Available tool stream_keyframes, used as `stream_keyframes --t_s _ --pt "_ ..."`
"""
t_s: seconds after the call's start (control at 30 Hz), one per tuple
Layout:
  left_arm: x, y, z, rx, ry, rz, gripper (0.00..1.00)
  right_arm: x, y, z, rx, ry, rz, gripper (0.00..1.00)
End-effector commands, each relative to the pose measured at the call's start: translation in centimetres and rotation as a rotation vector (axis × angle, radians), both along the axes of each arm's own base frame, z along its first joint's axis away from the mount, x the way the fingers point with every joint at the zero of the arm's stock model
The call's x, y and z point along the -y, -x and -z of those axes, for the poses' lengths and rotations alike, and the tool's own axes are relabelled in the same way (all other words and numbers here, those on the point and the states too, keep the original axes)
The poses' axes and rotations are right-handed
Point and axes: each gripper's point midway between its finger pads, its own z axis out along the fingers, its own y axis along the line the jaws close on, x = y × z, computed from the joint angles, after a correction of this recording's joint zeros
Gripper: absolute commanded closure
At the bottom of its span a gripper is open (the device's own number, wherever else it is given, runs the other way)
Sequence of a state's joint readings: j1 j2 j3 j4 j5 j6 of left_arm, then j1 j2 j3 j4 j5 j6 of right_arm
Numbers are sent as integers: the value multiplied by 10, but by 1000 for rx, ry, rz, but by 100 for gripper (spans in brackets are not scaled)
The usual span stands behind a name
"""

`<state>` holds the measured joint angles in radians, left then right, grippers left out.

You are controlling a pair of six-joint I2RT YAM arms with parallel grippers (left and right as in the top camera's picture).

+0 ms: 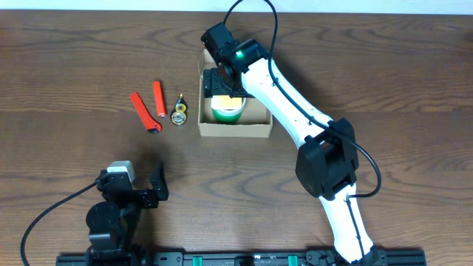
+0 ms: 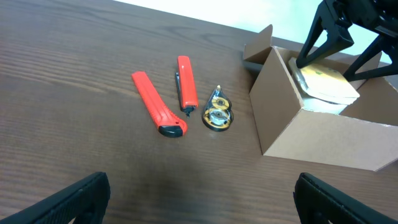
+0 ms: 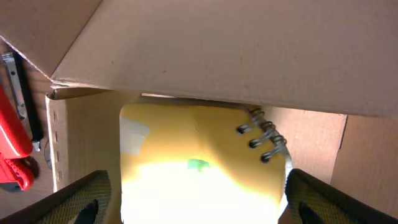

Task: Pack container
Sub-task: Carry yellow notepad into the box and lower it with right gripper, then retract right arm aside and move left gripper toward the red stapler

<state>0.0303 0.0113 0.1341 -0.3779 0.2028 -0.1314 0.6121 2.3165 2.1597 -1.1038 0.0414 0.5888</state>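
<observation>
The container is a tan cardboard box standing open on the table, its flap lid raised at the far side; it also shows in the left wrist view and the right wrist view. A yellow spiral-bound notepad lies inside it and is also seen from the left wrist. My right gripper hangs over the box, its fingers spread wide on either side of the pad. My left gripper is open and empty near the front left.
Left of the box lie a red box cutter, a red pen and a small clear tape dispenser. The brown wooden table runs around them.
</observation>
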Motion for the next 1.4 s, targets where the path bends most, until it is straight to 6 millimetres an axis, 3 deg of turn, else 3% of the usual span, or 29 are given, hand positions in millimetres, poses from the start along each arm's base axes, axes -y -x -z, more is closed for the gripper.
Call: stream_keyframes --t_s 0.0,0.17,0.3,0.4,0.53,0.6,0.77,1.0,1.17,1.23,1.37 --pt "0 0 9 -20 8 0 5 -4 0 -8 11 -17 2 6" --pt "0 0 9 -20 8 0 5 -6 -1 -32 32 -48 -11 4" --pt "0 0 9 -20 8 0 5 1 0 -84 92 -68 -66 1" --pt "0 0 9 -20 8 0 5 19 4 -125 145 -64 -145 1" --pt "0 0 9 -20 8 0 5 45 19 -154 146 -74 -240 3" --pt "0 0 9 -20 8 0 5 67 26 -169 151 -57 -267 7" --pt "-1 0 9 -17 1 -7 5 110 57 -190 114 -13 -291 13" --pt "-33 -2 5 2 -84 -174 5 145 104 -227 240 28 -310 11" --pt "2 -6 -27 100 16 9 5 172 143 -235 343 28 -295 4" --pt "6 -5 -35 87 49 20 5 177 155 -233 348 28 -296 3" --pt "6 -8 -75 49 -16 46 5 187 177 -228 305 39 -300 2"
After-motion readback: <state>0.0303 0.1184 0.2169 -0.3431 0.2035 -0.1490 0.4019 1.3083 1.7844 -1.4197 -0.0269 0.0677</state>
